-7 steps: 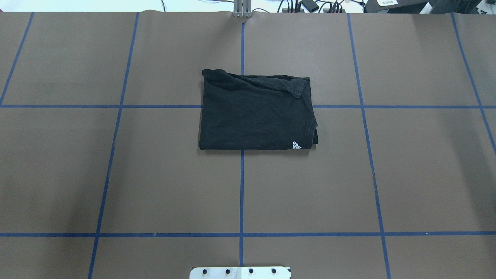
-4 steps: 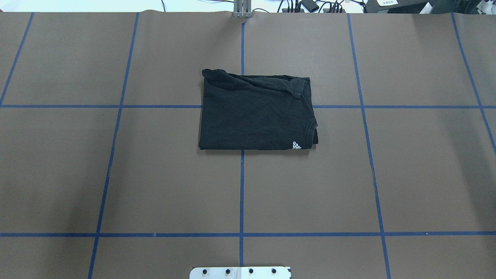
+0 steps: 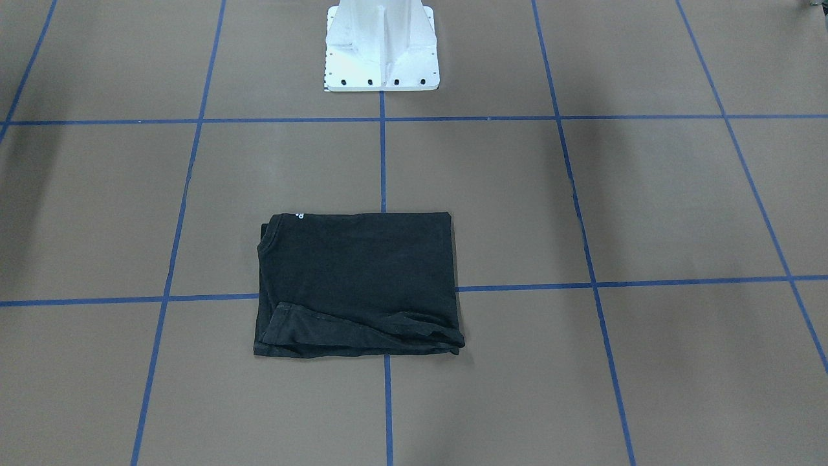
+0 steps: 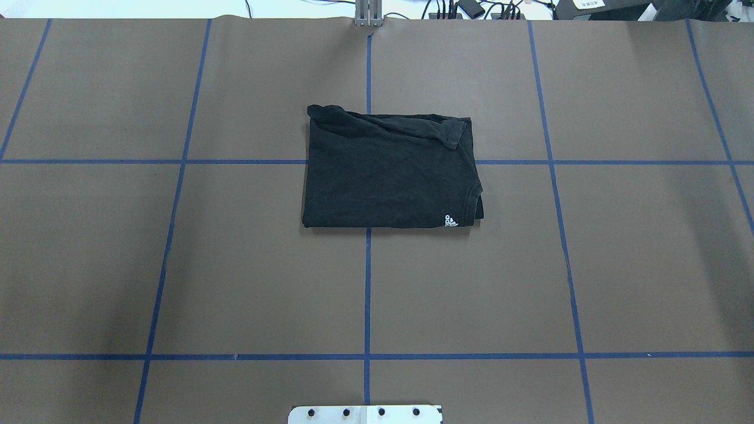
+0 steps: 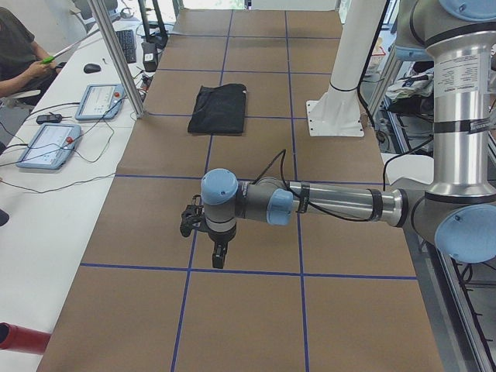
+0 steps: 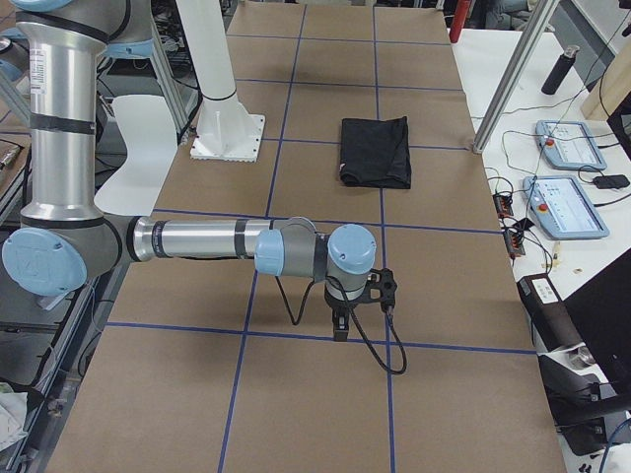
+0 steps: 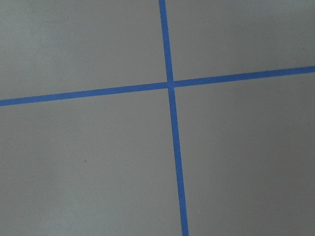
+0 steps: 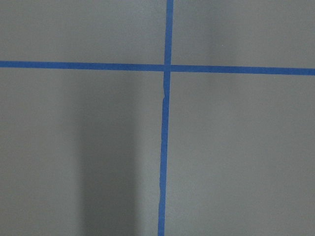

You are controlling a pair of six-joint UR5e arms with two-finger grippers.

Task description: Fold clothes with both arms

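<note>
Nothing was seen to have moved across the overhead views: the black T-shirt point(image 4: 389, 171) was found in the same spot and in the same folded outline as a second earlier, and no arm was in that view at either time. The T-shirt was laid as a flat rectangle on the brown table point(image 4: 177, 265), straddling a crossing of the blue tape lines point(image 4: 367, 282) well in front of the white pedestal point(image 3: 381, 48). One sleeve point(image 4: 453, 132) was turned in along the far edge, and a small white mark point(image 4: 450, 221) was shown at the near right corner beside the collar. The left arm point(image 5: 333, 203) and the right arm point(image 6: 197, 239) were stretched low over the two ends of the table, each well apart from the garment. This placing was judged to be a parked pose, chosen so that the cloth was left undisturbed and unobstructed. The left gripper point(image 5: 219, 260) and the right gripper point(image 6: 340, 325) were pointed straight down, each near a tape crossing. Nothing was carried by either, but whether the jaws were spread or pressed together could not be told, since only the side views showed them. Only bare table and tape were shown by the wrist cameras. The folding was judged to be finished, or very nearly so, though the far edge was left slightly uneven where the sleeve had been tucked.
</note>
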